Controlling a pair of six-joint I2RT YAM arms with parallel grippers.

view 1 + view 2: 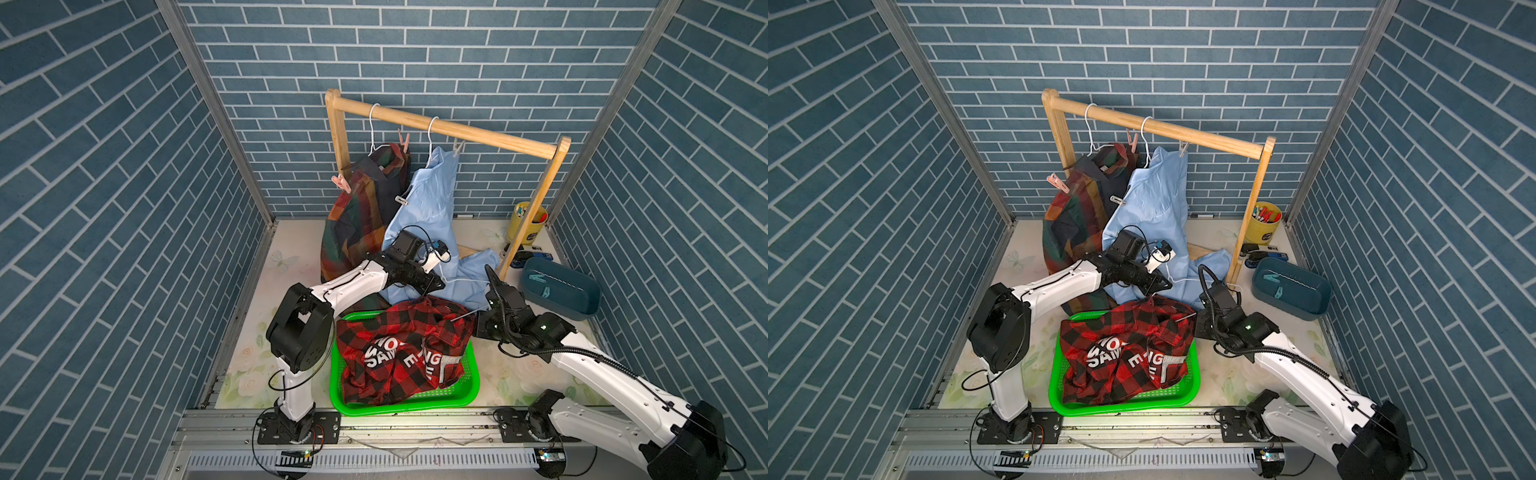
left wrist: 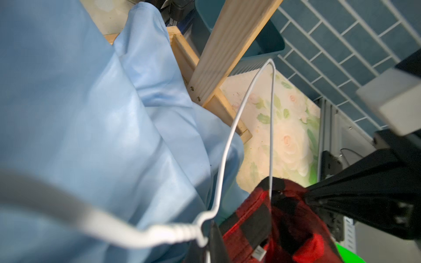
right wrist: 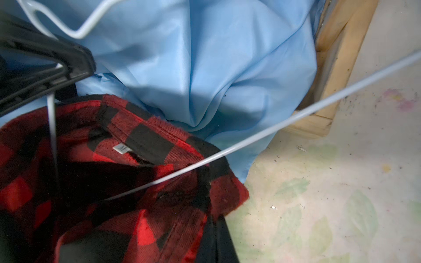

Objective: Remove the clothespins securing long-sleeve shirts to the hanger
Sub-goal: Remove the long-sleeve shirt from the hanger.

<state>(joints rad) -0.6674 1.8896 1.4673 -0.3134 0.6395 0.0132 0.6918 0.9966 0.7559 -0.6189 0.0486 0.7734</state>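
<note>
My left gripper [image 1: 439, 285] [image 2: 210, 247] is shut on the twisted neck of a white wire hanger [image 2: 230, 141] that still runs inside the red-and-black check shirt [image 1: 403, 349]. That shirt lies in the green basket [image 1: 471, 386], and my right gripper [image 1: 473, 320] [image 3: 216, 246] is shut on its collar edge. The plaid shirt [image 1: 365, 208] and the light blue shirt [image 1: 430, 208] hang on the wooden rail [image 1: 478, 135]. Pink clothespins [image 1: 341, 183] [image 1: 404, 141] pin the plaid one. Pale clothespins [image 1: 401, 200] [image 1: 458, 147] pin the blue one.
A dark blue bin [image 1: 582, 297] at the right holds teal clothespins [image 1: 544, 291]. A yellow cup [image 1: 530, 226] stands behind the rack's right post [image 1: 532, 208]. Blue cloth pools on the table beside the rack's foot [image 2: 227, 109].
</note>
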